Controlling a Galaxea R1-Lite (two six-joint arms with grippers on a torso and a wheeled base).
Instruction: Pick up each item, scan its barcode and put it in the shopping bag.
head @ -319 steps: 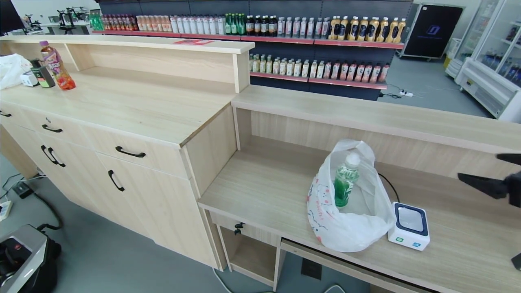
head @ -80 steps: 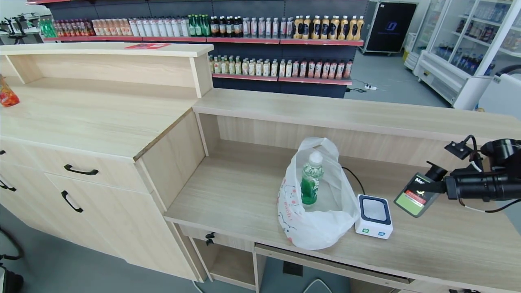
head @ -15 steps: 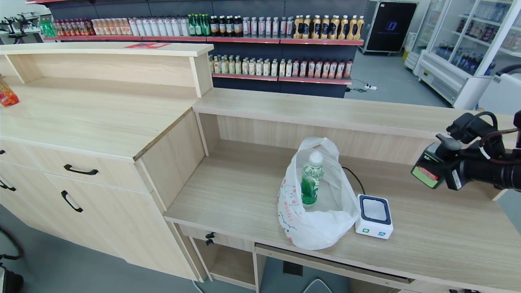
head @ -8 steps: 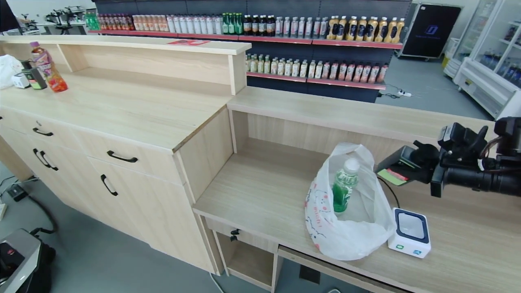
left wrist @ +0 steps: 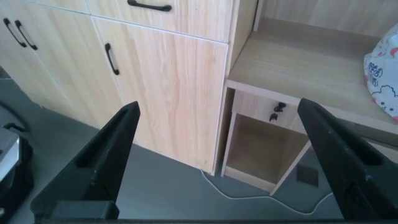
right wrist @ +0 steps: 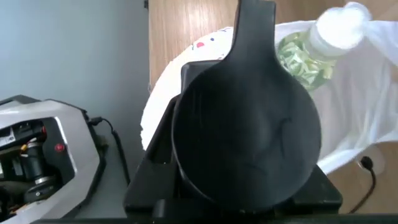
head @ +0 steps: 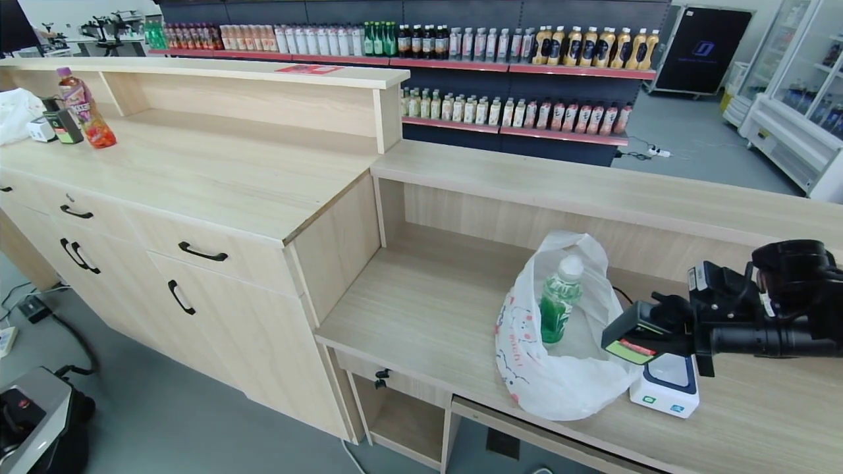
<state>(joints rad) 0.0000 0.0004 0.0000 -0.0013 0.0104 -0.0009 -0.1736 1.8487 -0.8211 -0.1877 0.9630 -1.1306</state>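
Clamped tight in the right gripper (head: 662, 322): a dark box (head: 629, 337) with a green and red label, gripped at one end, held roughly flat and clear of the wood. Poised over the scanner-side edge of the white shopping bag (head: 527, 368), label end toward the bag. From the right wrist, looking down past a broad black finger (right wrist: 249, 137) and the box onto the bag's open mouth. Inside the bag, a green bottle (head: 558, 303), upright, white cap up. Just beside the bag, the white barcode scanner (head: 664, 388), dark window facing up, partly under the box in the head view. All of it on the lower counter (head: 428, 309).

Over to the left gripper (left wrist: 217, 106): spread wide apart, down low in front of the counter. Beyond its two black fingers (left wrist: 93, 168), pale wood cabinet doors (left wrist: 168, 93) with black handles, and an open cubby (left wrist: 261, 149) under the counter edge.

Far off on the higher counter (head: 197, 171), well apart from the action: a red drink bottle (head: 84, 106), a small dark carton (head: 64, 125) and a crumpled white bag (head: 16, 113). Behind, store shelves (head: 461, 66) lined with bottles.
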